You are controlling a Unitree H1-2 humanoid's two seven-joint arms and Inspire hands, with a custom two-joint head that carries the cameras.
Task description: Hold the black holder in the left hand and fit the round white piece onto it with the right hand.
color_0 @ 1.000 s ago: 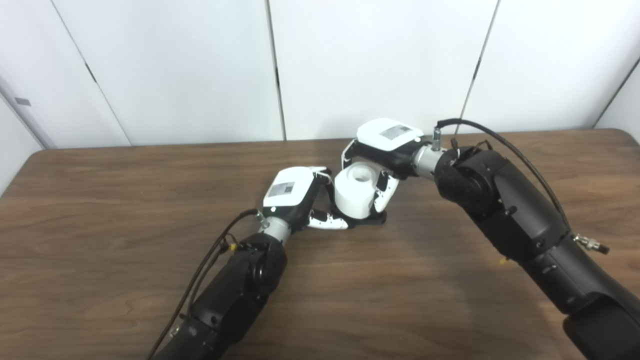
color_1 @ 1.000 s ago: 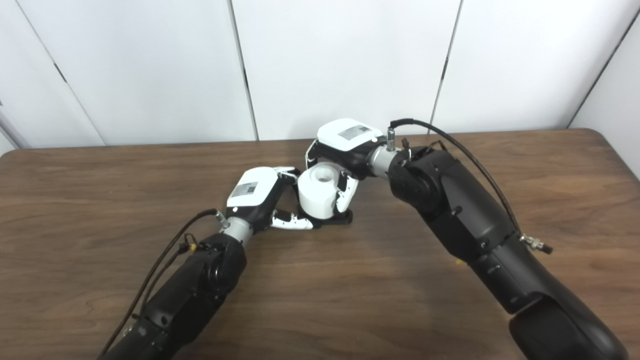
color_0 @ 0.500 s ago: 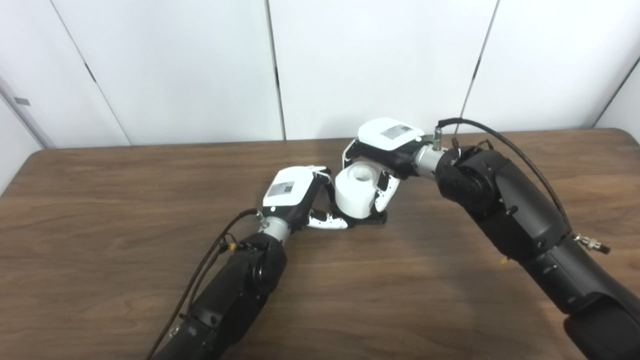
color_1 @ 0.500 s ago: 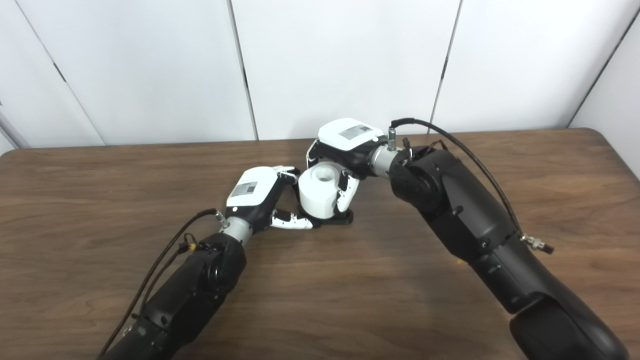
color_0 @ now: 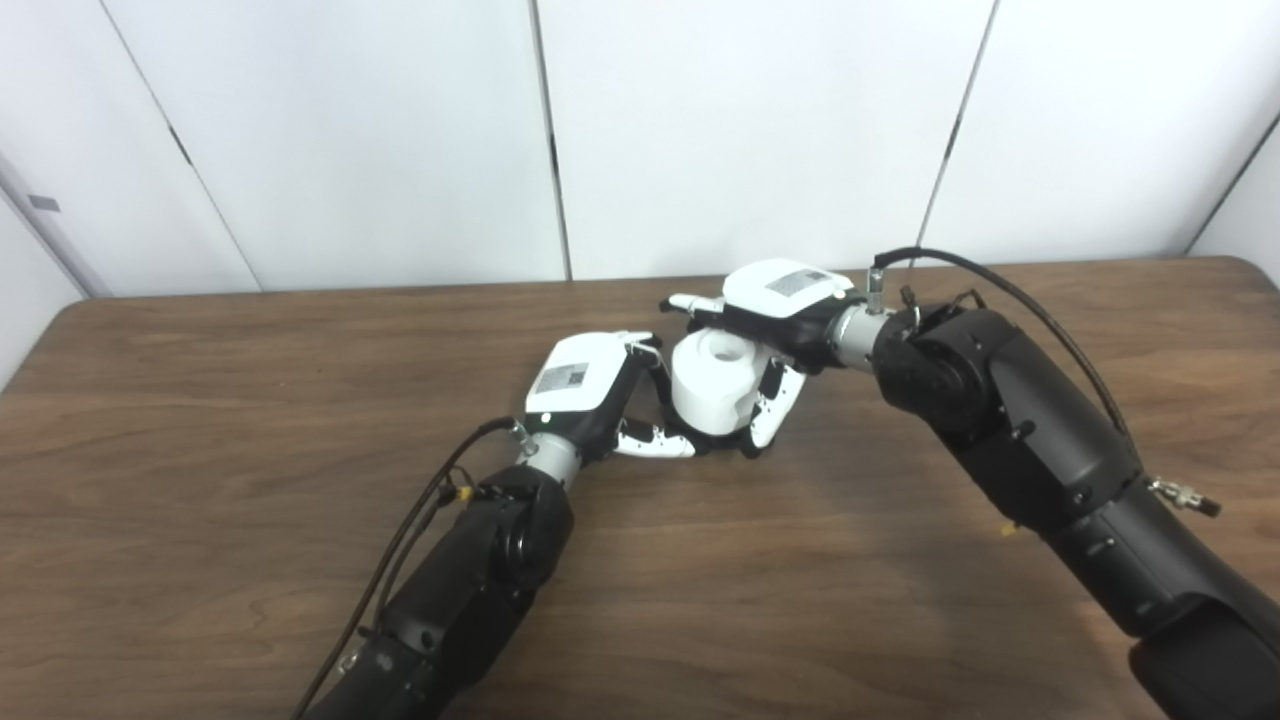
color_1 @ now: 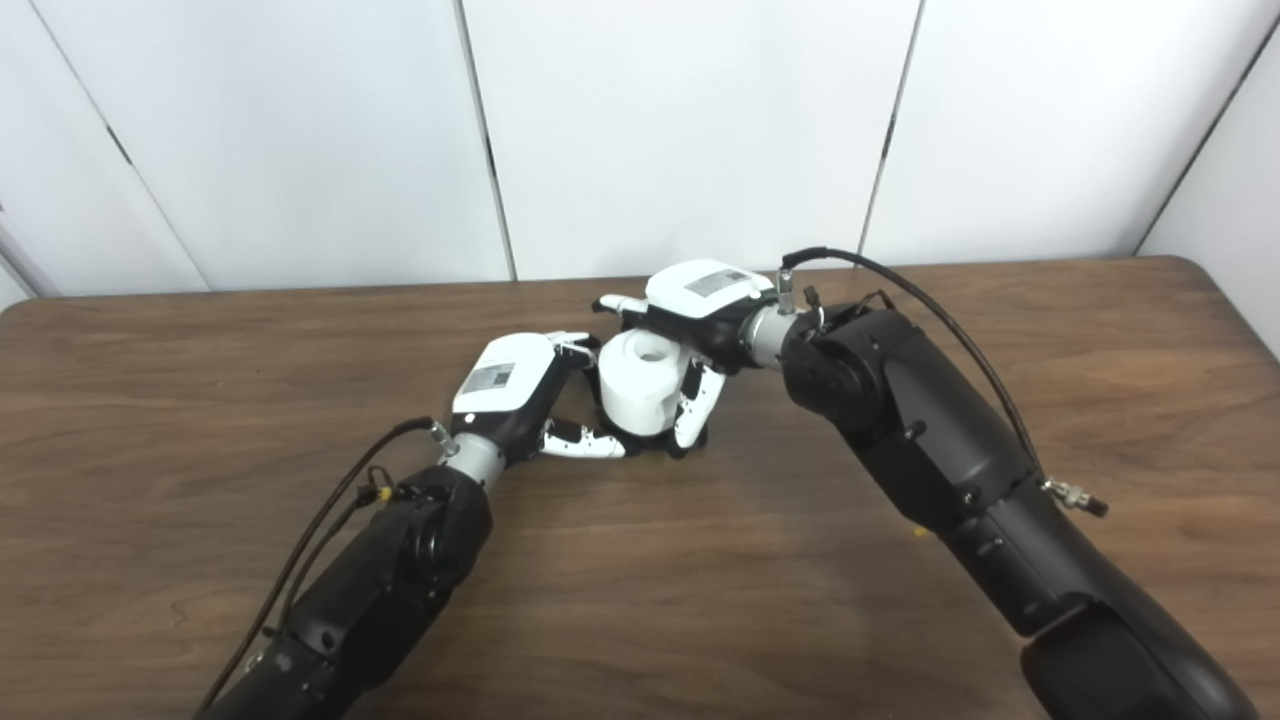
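Note:
The round white piece (color_0: 712, 388), a short cylinder with a hole in its top, stands on the black holder (color_0: 722, 441), of which only a dark strip shows beneath it. My left hand (color_0: 590, 385) is at its left, fingers behind the piece and thumb (color_0: 655, 441) lying along the holder's front. My right hand (color_0: 785, 300) hovers low over the piece's far right, its fingers (color_0: 690, 300) stretched out flat to the left past the top and its thumb (color_0: 772, 412) hanging down by the right side.
The brown wooden table (color_0: 800, 600) runs wide to both sides and toward me. White wall panels (color_0: 750, 120) stand right behind its far edge. Both black forearms cross the near half, with cables looping off them.
My right hand has dropped lower over the white piece and its fingers have uncurled from around it, now stretching flat. The left hand and the piece have stayed put.

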